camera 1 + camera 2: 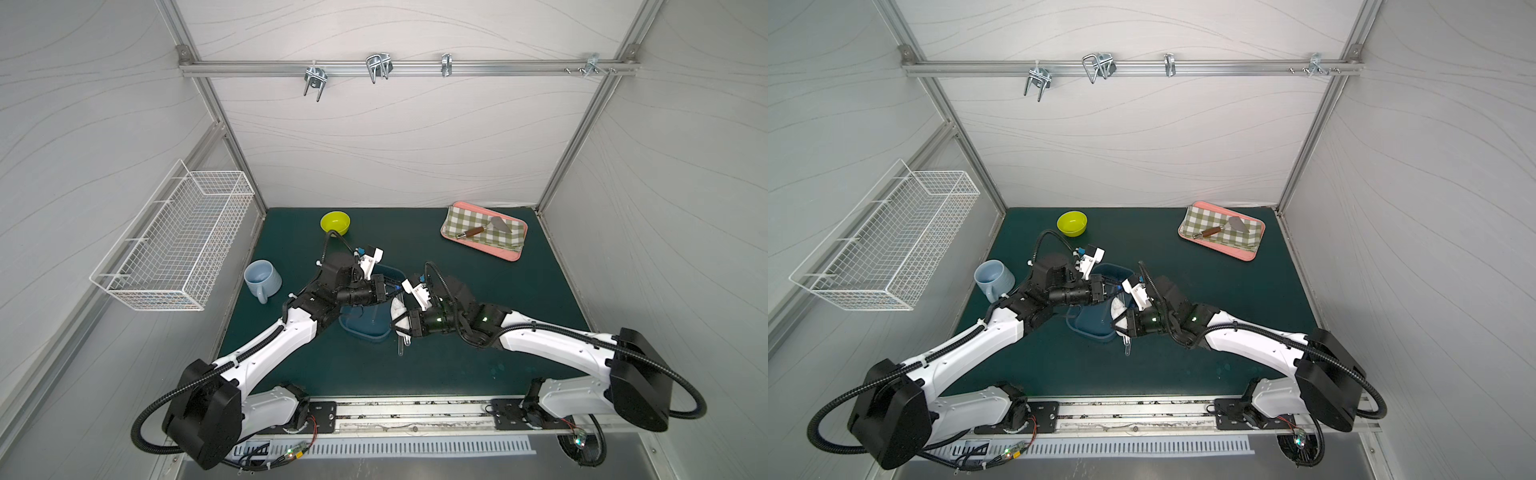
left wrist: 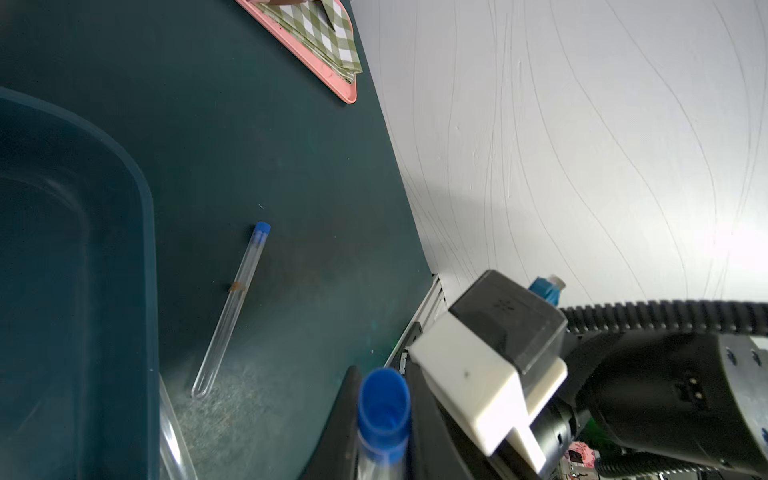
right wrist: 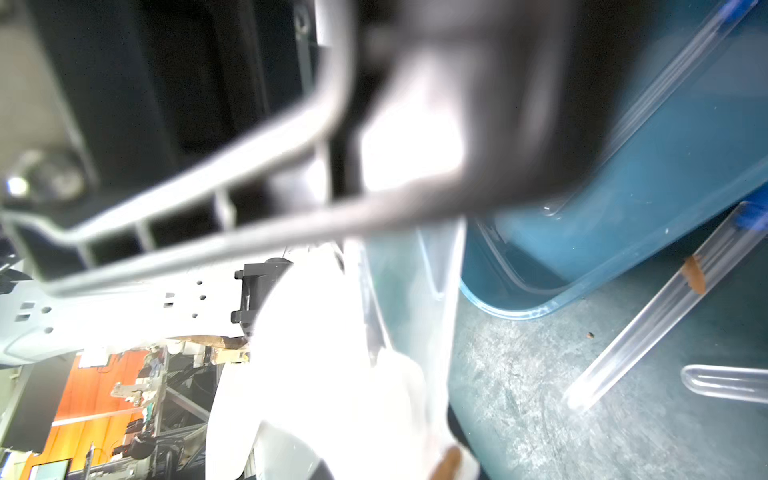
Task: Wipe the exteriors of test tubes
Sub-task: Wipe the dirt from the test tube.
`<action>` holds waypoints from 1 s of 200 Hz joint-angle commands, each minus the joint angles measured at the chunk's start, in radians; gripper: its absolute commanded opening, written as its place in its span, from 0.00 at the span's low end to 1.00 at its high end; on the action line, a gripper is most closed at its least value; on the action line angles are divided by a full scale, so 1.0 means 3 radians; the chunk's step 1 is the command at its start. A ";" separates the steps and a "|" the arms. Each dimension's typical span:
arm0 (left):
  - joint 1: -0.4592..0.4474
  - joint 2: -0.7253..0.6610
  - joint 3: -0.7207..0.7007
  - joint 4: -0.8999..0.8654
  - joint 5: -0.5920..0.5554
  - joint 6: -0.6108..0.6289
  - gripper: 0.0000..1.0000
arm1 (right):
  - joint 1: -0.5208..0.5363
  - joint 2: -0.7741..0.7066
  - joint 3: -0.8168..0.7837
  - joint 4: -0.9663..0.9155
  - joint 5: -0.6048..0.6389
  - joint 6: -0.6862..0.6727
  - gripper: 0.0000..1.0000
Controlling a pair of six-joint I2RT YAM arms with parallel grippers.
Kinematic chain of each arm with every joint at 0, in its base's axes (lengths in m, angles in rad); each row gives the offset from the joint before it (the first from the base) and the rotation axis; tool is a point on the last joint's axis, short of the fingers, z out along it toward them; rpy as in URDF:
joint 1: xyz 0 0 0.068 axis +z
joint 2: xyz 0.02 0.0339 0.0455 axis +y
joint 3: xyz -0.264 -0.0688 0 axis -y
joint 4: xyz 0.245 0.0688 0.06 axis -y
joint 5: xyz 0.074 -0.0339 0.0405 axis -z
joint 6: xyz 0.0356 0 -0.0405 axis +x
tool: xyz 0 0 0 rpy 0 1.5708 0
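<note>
Top views overlook everything; wrist views closely share the bin.

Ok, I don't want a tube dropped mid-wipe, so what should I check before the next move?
1. Left gripper shut on the blue-capped test tube: ok.
2. Right gripper holding the white cloth: ok.
3. Cloth in contact with the held tube: cannot tell, the right wrist view is blurred.
4. Orange-marked test tube, on the mat beside the blue tub, wiped: not ok, mark shows.
5. Light blue mug and yellow-green bowl clear of both grippers: ok.
</note>
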 commanded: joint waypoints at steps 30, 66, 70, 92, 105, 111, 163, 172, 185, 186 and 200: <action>0.0022 -0.0069 0.0030 0.0239 -0.0043 -0.0016 0.04 | -0.0067 0.0001 0.0287 -0.0228 -0.0056 -0.0189 0.25; 0.0030 -0.0086 -0.0006 0.0273 -0.0059 -0.0050 0.04 | -0.0155 -0.0042 0.0349 -0.0289 -0.0056 -0.0236 0.34; 0.0031 -0.0086 -0.0011 0.0288 -0.0059 -0.0058 0.04 | -0.0155 -0.0040 0.0358 -0.0296 -0.0062 -0.0237 0.35; 0.0033 -0.0076 -0.0012 0.0299 -0.0054 -0.0071 0.04 | -0.0160 -0.0003 0.0414 -0.0347 -0.0071 -0.0259 0.41; 0.0035 -0.0082 -0.0016 0.0304 -0.0054 -0.0069 0.04 | -0.0170 0.0007 0.0446 -0.0402 -0.0056 -0.0292 0.44; 0.0032 -0.0086 -0.0016 0.0299 -0.0054 -0.0064 0.04 | -0.0176 0.0009 0.0456 -0.0424 -0.0047 -0.0306 0.45; 0.0032 -0.0091 -0.0022 0.0332 -0.0054 -0.0093 0.04 | -0.0288 0.0020 0.0517 -0.0579 -0.0091 -0.0380 0.54; 0.0033 -0.0091 -0.0026 0.0351 -0.0049 -0.0114 0.04 | -0.0299 0.0036 0.0543 -0.0624 -0.0097 -0.0395 0.55; 0.0032 -0.0095 -0.0037 0.0406 -0.0035 -0.0154 0.04 | -0.0304 0.0072 0.0609 -0.0728 -0.0096 -0.0441 0.55; 0.0032 -0.0093 -0.0034 0.0414 -0.0034 -0.0159 0.04 | -0.0304 0.0074 0.0615 -0.0731 -0.0102 -0.0444 0.55; 0.0035 -0.0081 -0.0053 0.0492 -0.0009 -0.0202 0.04 | -0.0301 0.0108 0.0677 -0.0786 -0.0140 -0.0456 0.56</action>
